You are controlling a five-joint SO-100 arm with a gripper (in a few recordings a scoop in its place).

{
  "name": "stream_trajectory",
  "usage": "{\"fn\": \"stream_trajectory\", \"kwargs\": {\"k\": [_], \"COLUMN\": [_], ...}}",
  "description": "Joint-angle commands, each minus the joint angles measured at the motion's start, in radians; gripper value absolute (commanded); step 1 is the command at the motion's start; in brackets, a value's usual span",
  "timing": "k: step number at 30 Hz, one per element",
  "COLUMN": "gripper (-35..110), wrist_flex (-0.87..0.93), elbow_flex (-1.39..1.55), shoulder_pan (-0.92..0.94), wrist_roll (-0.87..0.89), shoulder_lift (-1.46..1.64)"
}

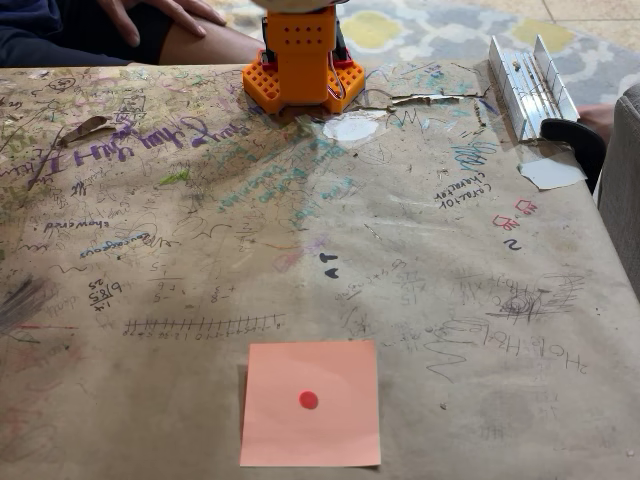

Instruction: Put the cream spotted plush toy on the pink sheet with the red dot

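Note:
The pink sheet [310, 403] lies flat near the table's front edge in the fixed view, with its small red dot [308, 400] at the centre and nothing on it. The cream spotted plush toy is out of view. The arm's orange base [303, 62] stands at the far middle of the table. The arm rises out of the picture's top edge, so the gripper is out of view.
Brown paper covered in scribbles [300, 230] lines the table. A metal rail [530, 85] lies at the back right, with a white paper scrap [550, 173] near it. A person's hand and leg [170, 25] rest behind the far left edge.

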Motion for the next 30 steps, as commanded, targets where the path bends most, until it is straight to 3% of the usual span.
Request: {"fn": "stream_trajectory", "kwargs": {"k": [1, 3, 5, 6, 8, 9, 11, 13, 15, 22, 30], "gripper": [0, 0, 0, 0, 0, 0, 28, 35, 36, 35, 34], "wrist_flex": [-0.071, -0.253, -0.405, -0.396, -0.104, 0.041, 0.051, -0.149, -0.236, -0.316, -0.434], "elbow_flex": [-0.028, 0.002, -0.179, -0.403, -1.026, -1.25, -1.158, -0.785, -0.56, -0.187, 0.071], "shoulder_pan": [-0.046, -0.015, 0.041, 0.077, 0.12, 0.137, 0.143, 0.144, 0.138, 0.144, 0.261], "wrist_roll": [-0.025, -0.023, 0.026, 0.067, 0.091, 0.061, -0.057, -0.149, -0.201, -0.293, -0.367], "shoulder_lift": [-0.012, -0.193, -0.706, -1.048, -1.649, -1.807, -1.736, -1.46, -1.262, -0.965, -0.89]}}
